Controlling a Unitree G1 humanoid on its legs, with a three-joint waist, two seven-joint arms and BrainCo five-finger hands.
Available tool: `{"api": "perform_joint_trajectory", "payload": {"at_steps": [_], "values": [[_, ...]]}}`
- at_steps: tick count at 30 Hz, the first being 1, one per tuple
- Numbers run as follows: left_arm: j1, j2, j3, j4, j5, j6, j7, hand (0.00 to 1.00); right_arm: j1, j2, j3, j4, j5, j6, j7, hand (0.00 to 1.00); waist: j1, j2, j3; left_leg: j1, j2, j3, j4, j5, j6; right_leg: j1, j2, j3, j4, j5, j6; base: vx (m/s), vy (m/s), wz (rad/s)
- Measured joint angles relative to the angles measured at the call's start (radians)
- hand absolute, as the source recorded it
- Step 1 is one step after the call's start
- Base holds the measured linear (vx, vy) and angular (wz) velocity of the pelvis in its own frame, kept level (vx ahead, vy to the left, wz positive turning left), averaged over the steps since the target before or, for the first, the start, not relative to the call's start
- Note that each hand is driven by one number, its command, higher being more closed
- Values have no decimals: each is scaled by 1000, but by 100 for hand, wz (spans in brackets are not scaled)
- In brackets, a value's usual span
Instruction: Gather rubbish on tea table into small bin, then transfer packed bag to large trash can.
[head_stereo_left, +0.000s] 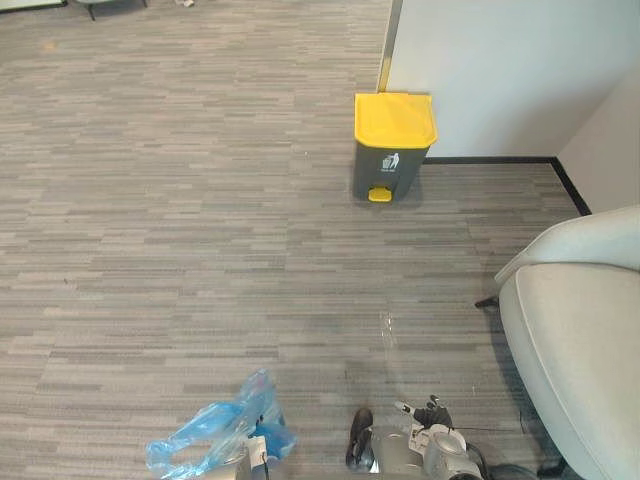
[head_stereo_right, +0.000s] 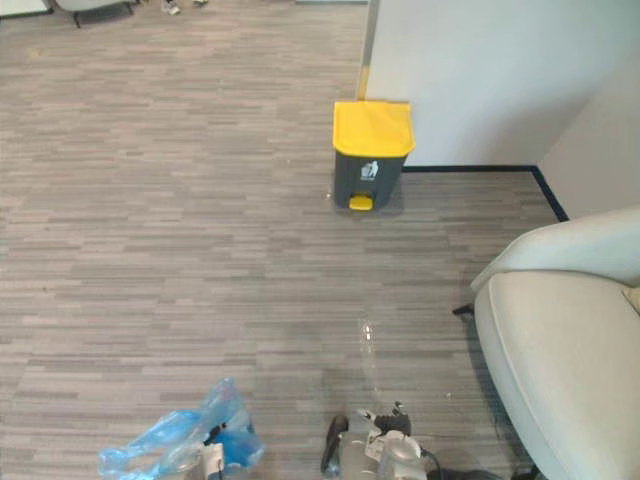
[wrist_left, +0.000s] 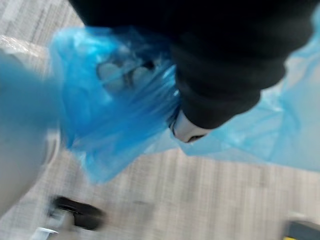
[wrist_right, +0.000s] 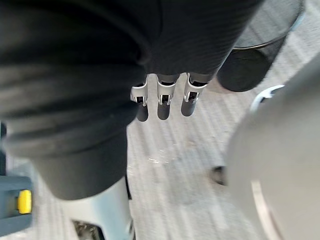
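A crumpled blue plastic bag (head_stereo_left: 212, 437) hangs at the lower left, above the grey carpet. My left hand (head_stereo_left: 257, 452) is at its top; in the left wrist view the blue bag (wrist_left: 115, 115) wraps around the hand (wrist_left: 187, 129), and curled fingers show dimly through the film. The large trash can (head_stereo_left: 393, 145), dark grey with a yellow lid and yellow pedal, stands several steps ahead against the white wall, lid down. My right hand (head_stereo_left: 428, 414) is low at the bottom centre, its fingers (wrist_right: 164, 97) relaxed and holding nothing.
A light grey armchair (head_stereo_left: 575, 340) fills the right side, close to my right arm. A white wall (head_stereo_left: 500, 70) with a dark skirting runs behind the can. Part of my own base shows past the right hand. Open carpet lies between me and the can.
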Motion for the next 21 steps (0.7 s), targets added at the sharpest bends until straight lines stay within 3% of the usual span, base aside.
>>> {"api": "perform_joint_trajectory", "payload": {"at_steps": [3,6,7,8,9,10,12,13,14,16,17,19,21], "values": [[8,-6,1,-44,-2,0,-6,100,2,5,40,-1,1,6,0,0,13,-20,4,-90,-22,7,41,-55,17,81,8,63,-23,-30,-13,389,-18,-76],[15,-27,1,-92,-5,-3,-14,100,2,7,35,-13,1,12,-2,0,37,-26,4,-140,-57,29,-226,-78,47,149,3,125,-69,-34,16,389,82,-64],[11,-29,-4,-98,-12,-3,-15,100,-2,8,31,-21,1,11,-3,0,38,-30,3,-152,-96,6,-385,-61,55,181,-12,152,-89,-47,36,425,176,-54],[11,-29,-5,-98,-13,-2,-15,100,-3,8,29,-21,1,11,-3,0,38,-33,0,-156,-109,-5,-435,-46,56,192,-18,159,-95,-51,42,541,260,-48],[13,-29,-10,-98,-22,-3,-14,100,2,4,28,-20,0,11,-6,0,38,-36,-11,-152,-143,-33,-559,11,62,214,-31,181,-108,-67,70,567,341,-65],[19,-24,-19,-98,-26,-4,-14,100,8,-1,28,-12,1,12,-7,0,52,-46,-28,-137,-177,-37,-585,113,88,232,-56,229,-108,-97,114,585,337,-57],[14,-15,-20,-99,-30,-3,-11,100,12,10,28,-16,0,13,-8,0,50,-65,-44,-134,-196,-9,-572,76,102,230,-87,246,-89,-94,120,405,216,-33],[10,-13,-22,-99,-30,-2,-11,100,15,19,28,-19,0,14,-8,0,54,-73,-46,-116,-205,16,-562,47,112,217,-107,266,-45,-93,121,381,224,-50],[14,-12,-34,-100,-29,-1,-11,100,22,24,30,-19,-1,14,-6,0,61,-75,-46,-75,-217,44,-567,18,124,188,-124,281,57,-87,148,444,279,-56],[14,-6,-81,-104,-29,0,-11,100,32,23,36,-26,-1,13,1,0,48,-68,-42,8,-240,55,-594,-29,145,68,-151,296,371,-8,239,456,289,-24],[14,-4,-89,-106,-30,2,-11,100,38,23,36,-25,-1,14,2,0,40,-61,-34,59,-248,51,-607,-51,147,-10,-154,300,551,-4,249,408,200,8],[17,0,-88,-102,-30,5,-8,100,58,22,36,-66,-2,10,2,0,29,-50,-32,163,-255,52,-661,-71,143,-119,-151,256,688,-36,219,482,130,12],[1,10,-87,-97,-30,4,6,100,49,22,34,-70,-2,7,2,0,23,-54,-26,251,-254,48,-727,-75,141,-189,-151,155,634,-75,176,449,38,12]]}}
